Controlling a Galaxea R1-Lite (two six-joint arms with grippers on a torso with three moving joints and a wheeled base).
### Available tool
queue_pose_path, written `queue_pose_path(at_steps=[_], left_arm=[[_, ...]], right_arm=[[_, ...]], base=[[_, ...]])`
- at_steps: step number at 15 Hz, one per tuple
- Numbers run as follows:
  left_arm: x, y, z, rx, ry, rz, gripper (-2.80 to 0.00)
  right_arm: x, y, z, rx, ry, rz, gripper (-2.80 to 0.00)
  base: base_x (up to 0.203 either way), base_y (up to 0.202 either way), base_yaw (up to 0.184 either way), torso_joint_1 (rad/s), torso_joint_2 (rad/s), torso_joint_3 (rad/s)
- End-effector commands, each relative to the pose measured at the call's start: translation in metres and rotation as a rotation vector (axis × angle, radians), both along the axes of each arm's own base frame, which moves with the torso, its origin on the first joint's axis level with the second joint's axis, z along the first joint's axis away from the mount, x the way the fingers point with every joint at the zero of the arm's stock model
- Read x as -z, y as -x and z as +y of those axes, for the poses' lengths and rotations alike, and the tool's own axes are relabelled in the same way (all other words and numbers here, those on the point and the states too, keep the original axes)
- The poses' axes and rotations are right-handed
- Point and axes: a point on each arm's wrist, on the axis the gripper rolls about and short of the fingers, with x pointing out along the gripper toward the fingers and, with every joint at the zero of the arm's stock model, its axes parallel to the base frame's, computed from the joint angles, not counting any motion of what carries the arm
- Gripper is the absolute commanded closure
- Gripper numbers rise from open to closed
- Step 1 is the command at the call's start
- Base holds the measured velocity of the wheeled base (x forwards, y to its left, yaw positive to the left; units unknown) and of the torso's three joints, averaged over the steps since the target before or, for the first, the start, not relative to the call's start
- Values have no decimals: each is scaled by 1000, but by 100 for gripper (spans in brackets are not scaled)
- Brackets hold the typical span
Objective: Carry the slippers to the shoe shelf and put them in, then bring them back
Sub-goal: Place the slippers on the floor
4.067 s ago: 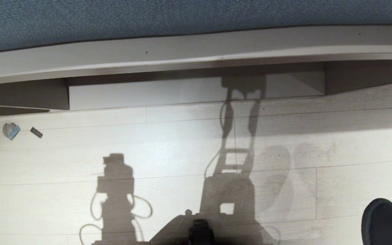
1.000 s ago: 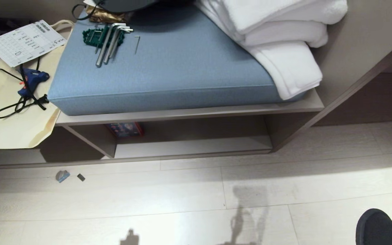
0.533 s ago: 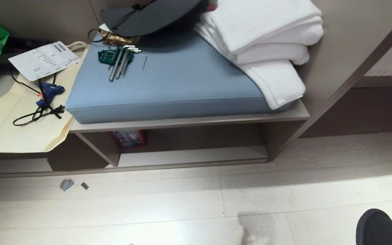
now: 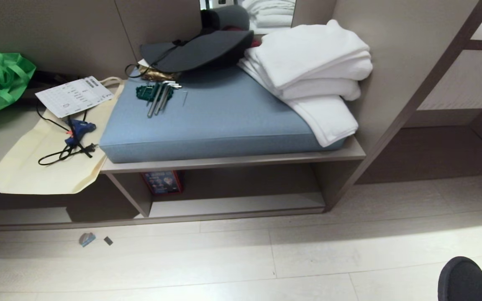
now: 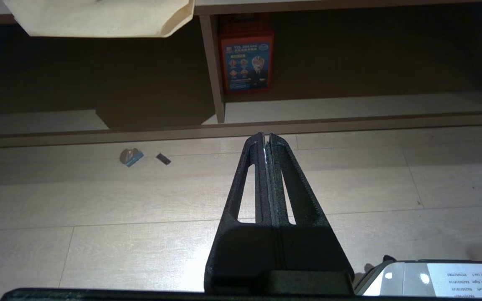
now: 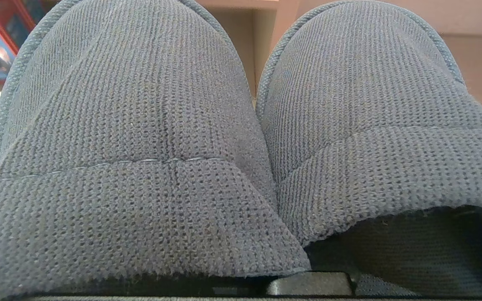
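The slippers (image 6: 241, 138), dark grey-blue knit, lie side by side and fill the right wrist view, close against the camera. Their dark rounded ends (image 4: 469, 279) show at the head view's bottom right corner, above the floor. My right gripper is shut on the slippers, with its fingers hidden beneath them. The shoe shelf (image 4: 237, 204) is the low open compartment under the bench, with a pale base board (image 5: 349, 106). My left gripper (image 5: 266, 136) is shut and holds nothing; it hangs over the floor and points toward the shelf's front edge.
A red box (image 4: 163, 182) stands at the shelf's left end. On the bench are a blue cushion (image 4: 224, 121), white towels (image 4: 312, 79), hex keys (image 4: 159, 97) and a cream bag (image 4: 44, 167) with a glue gun. Two small scraps (image 4: 87, 239) lie on the floor.
The head view has tilted upward, so the bench and shelf sit lower in the picture and more of the wall shows. The slippers stay at the bottom right corner.
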Motion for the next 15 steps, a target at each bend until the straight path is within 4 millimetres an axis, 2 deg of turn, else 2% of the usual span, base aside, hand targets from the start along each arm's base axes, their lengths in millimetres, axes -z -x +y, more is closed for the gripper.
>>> queue_pose_path(at_steps=[1, 15], left_arm=[[0, 0, 0, -1, 0, 0, 0], [0, 0, 0, 0, 0, 1, 0]], right_arm=[[0, 0, 0, 0, 0, -2, 0], [0, 0, 0, -1, 0, -2, 0]], base=[[0, 0, 0, 2, -5, 212], [0, 0, 0, 2, 1, 203]])
